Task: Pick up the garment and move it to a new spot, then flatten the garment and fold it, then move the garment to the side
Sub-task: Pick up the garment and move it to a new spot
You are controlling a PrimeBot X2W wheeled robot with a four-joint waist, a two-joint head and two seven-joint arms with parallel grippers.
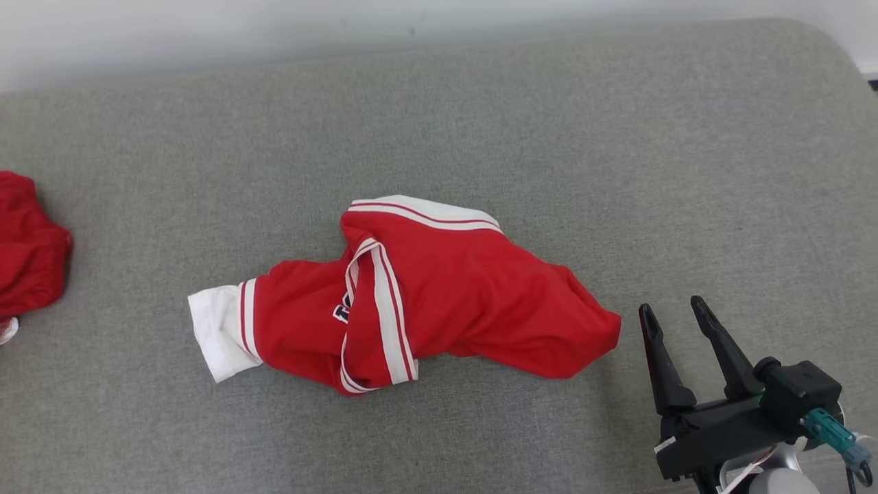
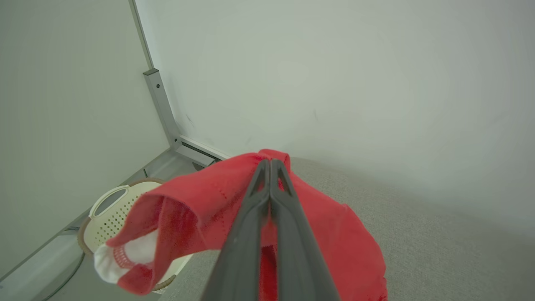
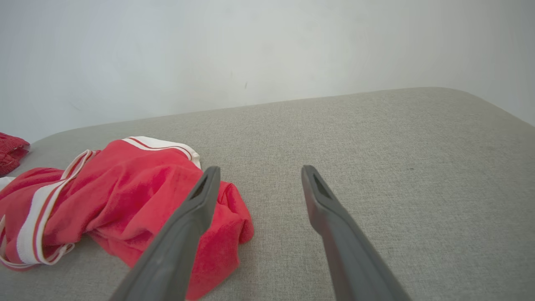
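Observation:
The garment, red with white striped trim and a white cuff, lies crumpled in the middle of the grey padded surface. My right gripper stands open just right of the garment's right end, with nothing between its fingers. In the right wrist view the garment lies left of that open gripper, partly behind the left finger. My left gripper is shut, and a second red garment peaks like a tent at its tips, so it looks pinched there.
The second red garment shows at the far left edge of the surface. A cream perforated laundry basket stands on the floor beyond that corner. A pale wall runs along the back.

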